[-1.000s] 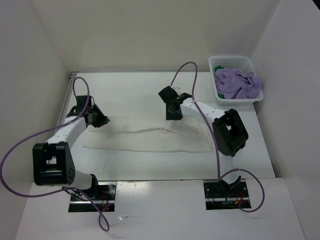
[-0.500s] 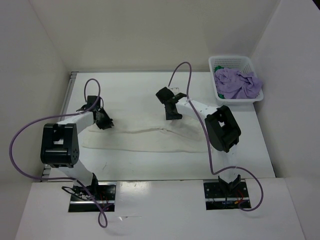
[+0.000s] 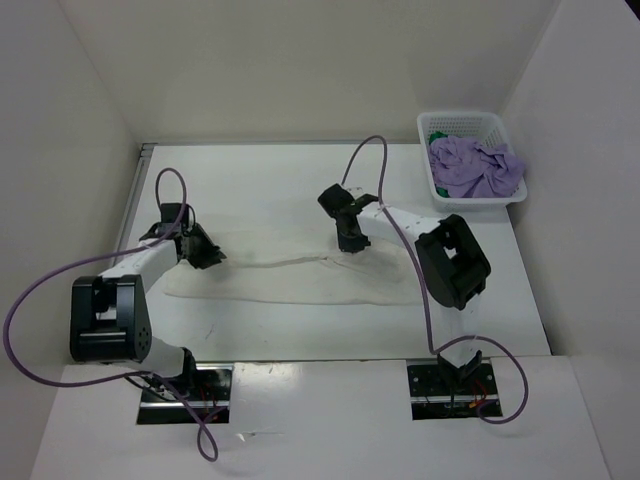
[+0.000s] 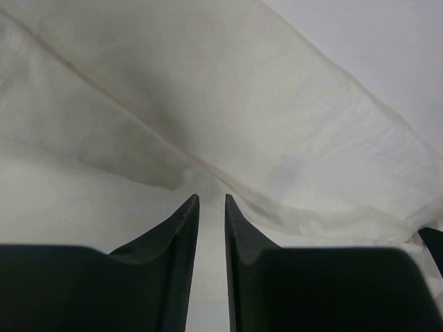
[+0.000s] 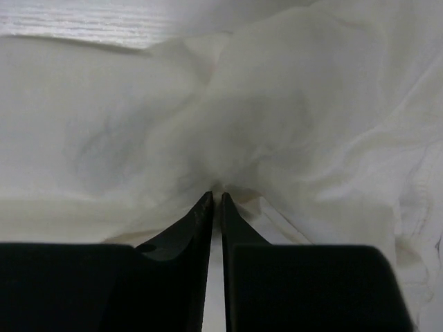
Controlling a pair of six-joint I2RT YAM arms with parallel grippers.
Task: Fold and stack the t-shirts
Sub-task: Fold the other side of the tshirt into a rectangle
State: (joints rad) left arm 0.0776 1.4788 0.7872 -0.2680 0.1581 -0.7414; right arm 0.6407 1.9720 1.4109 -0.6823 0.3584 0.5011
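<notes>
The white t-shirt [image 3: 300, 280] lies spread in a long band across the middle of the table. My left gripper [image 3: 203, 252] sits at its left end. In the left wrist view the jaws [image 4: 209, 197] stand a narrow gap apart, with a raised fold of white cloth [image 4: 228, 117] running into the tips. My right gripper [image 3: 353, 240] is on the shirt's middle fold. Its fingers [image 5: 215, 195] are pinched almost together, and the cloth [image 5: 249, 117] puckers towards them. The lilac t-shirt [image 3: 475, 168] is crumpled in the basket, with a sliver of the green one [image 3: 437, 186] beside it.
The white lattice basket [image 3: 470, 122] stands at the back right corner against the wall. White walls close in the table on the left, back and right. Purple cables loop over both arms.
The right gripper came down towards the near side onto the shirt's middle fold, and its jaws closed from part open to a pinch. The left gripper shifted slightly nearer, its jaws unchanged.
</notes>
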